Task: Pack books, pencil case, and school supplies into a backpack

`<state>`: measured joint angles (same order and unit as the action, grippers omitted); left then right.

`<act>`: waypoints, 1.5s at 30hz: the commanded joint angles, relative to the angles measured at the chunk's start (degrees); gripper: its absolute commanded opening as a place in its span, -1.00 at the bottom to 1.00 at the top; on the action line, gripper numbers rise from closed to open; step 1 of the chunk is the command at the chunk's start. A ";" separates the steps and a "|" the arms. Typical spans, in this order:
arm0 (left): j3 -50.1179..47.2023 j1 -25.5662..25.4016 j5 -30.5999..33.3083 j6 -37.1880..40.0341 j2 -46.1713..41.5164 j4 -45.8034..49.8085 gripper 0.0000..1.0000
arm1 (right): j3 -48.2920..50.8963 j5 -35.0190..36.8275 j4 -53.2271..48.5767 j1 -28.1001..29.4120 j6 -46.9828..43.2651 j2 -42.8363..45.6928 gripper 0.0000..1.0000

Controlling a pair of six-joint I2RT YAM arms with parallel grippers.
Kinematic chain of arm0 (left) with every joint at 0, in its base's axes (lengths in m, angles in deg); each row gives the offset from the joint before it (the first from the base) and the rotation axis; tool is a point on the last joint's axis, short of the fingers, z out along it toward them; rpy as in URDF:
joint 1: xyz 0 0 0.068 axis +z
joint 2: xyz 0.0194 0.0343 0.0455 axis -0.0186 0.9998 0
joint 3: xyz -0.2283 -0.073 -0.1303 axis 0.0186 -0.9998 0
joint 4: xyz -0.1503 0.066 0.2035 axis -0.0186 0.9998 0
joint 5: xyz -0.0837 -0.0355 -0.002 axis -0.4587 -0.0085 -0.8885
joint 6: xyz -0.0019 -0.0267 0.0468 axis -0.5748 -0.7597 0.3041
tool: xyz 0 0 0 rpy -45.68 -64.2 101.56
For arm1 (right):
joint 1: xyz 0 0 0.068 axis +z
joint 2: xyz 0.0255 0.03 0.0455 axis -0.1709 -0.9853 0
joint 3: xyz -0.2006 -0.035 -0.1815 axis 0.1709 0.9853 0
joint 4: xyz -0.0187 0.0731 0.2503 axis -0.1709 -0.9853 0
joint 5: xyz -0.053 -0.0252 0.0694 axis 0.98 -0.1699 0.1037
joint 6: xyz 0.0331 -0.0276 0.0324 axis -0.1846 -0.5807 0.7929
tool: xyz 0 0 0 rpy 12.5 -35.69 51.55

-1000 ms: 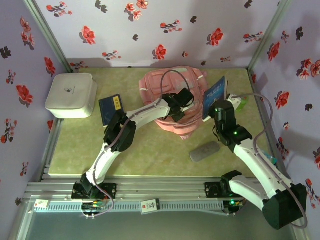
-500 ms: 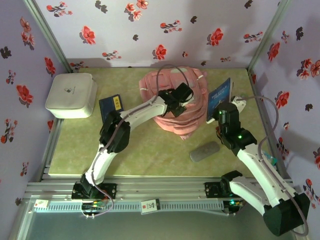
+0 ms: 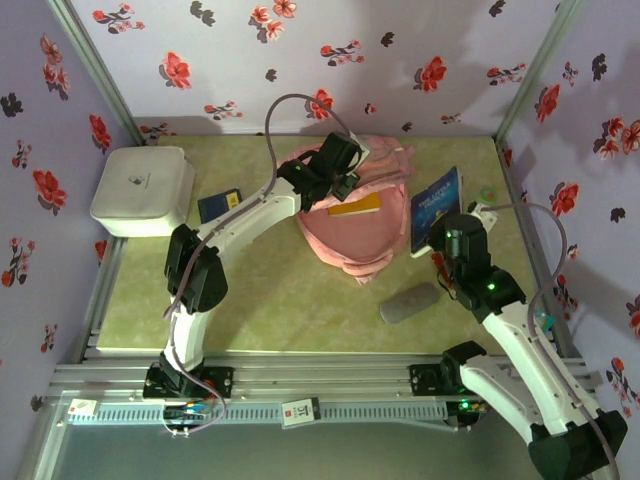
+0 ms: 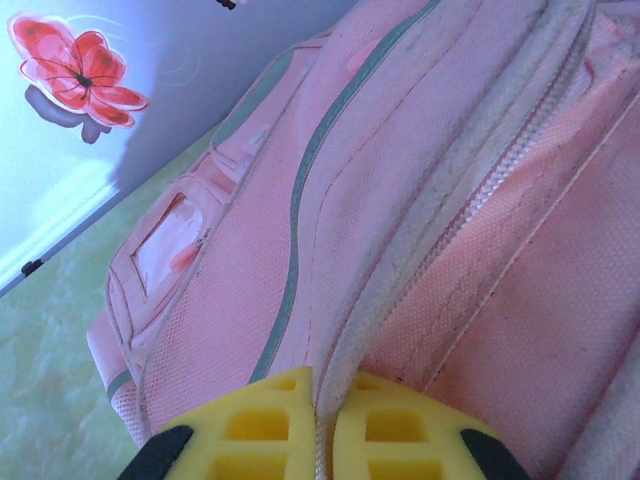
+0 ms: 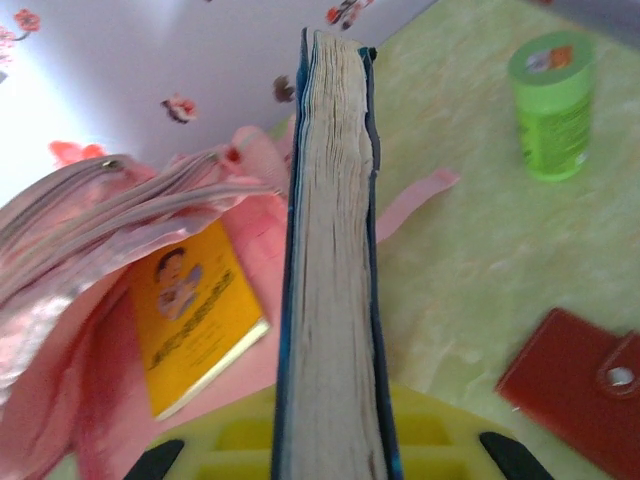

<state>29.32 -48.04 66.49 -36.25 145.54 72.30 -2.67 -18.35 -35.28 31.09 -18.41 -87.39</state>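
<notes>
We see a pale yellow-green desk (image 3: 290, 300) boxed in by lilac walls (image 3: 250, 60) printed with red and dark flowers, with metal rails at the corners and near edge.

Writing: the yellow book (image 3: 357, 206) has a cartoon figure and lines of text, and the blue book (image 3: 437, 205) has cover lettering. Both are too small for us to read. The white box (image 3: 142, 190) carries a small mark, also unreadable.

Counts:
- **Books:** three. The navy one (image 3: 220, 206) lies flat on the desk just beside the white box. The yellow one lies inside the open backpack (image 3: 345, 245). The blue one is held on edge to the right of the backpack.
- **Backpack:** one, pink, mid-desk toward the back.
- **Pencil case:** one (image 3: 409, 302), grey, on the desk in front of the backpack, near the right arm.
- **Other things:** one green canister and one red wallet (image 5: 575, 390).

The left gripper (image 4: 323, 425) is pinched narrow on the backpack's white zipper edge. The right gripper (image 5: 330, 445) is clamped on the blue book, page edges facing the wrist camera.
</notes>
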 commanded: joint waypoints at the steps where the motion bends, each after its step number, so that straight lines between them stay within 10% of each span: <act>1: 1.69 0.13 0.46 -3.56 -2.79 -7.89 -1.00 | 2.23 -10.06 8.66 -0.43 7.33 -0.27 -0.79; 16: 2.32 1.44 -4.25 -9.12 -3.74 -6.98 -1.00 | 6.91 -23.18 44.53 -0.21 21.12 -22.41 -0.80; 32: 2.74 5.30 -12.55 -16.38 -3.81 -4.51 -1.00 | -2.50 -15.74 48.09 0.44 34.13 -50.70 -0.68; 45: 3.73 7.16 -15.61 -18.83 -3.75 -2.74 -1.00 | -8.82 -24.09 64.58 0.32 38.81 -63.62 -0.27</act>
<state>29.56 -41.86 51.85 -52.20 145.54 72.41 -9.86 -40.43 24.28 31.20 19.77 -150.73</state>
